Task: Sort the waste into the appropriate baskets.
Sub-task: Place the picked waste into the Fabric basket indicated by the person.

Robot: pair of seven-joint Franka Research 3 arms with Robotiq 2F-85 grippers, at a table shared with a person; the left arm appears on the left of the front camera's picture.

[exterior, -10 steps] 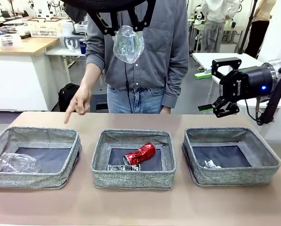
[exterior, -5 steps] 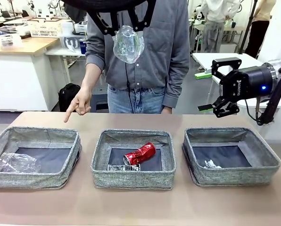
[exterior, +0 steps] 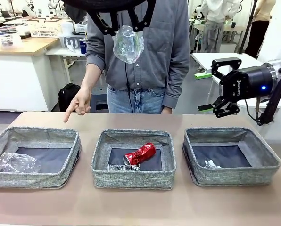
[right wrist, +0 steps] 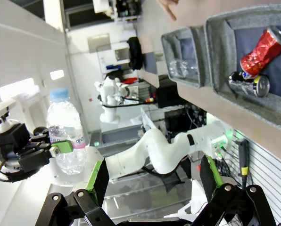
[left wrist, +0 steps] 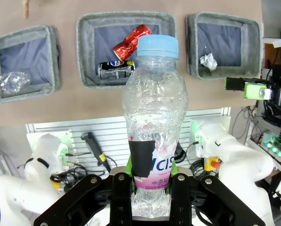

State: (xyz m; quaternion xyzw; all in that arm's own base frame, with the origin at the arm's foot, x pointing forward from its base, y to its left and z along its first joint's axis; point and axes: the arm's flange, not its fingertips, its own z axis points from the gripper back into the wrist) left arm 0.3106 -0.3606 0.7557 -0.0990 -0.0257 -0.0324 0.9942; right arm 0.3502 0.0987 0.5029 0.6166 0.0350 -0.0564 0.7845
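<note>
High above the middle basket point(exterior: 133, 176), my left gripper point(exterior: 125, 27) is shut on the clear blue-capped bottle point(exterior: 128, 44). In the left wrist view the bottle point(left wrist: 154, 117) stands between the fingers of that gripper point(left wrist: 151, 188). The middle basket holds the crushed red can point(exterior: 139, 153) and the flattened dark can point(exterior: 123, 167). A clear plastic cup point(exterior: 18, 162) lies in the left basket point(exterior: 34, 179). The paper wad point(exterior: 211, 164) lies in the right basket point(exterior: 235, 176). My right gripper point(exterior: 205, 91) hangs open and empty above the right basket's far edge.
A person stands at the far side, and a hand point(exterior: 79, 104) points down toward the left basket. The three baskets sit in a row across the tan table point(exterior: 140, 207). Bare table runs along the near edge.
The person's pointing hand has lifted very slightly. Both arms and the bottle hold still.
</note>
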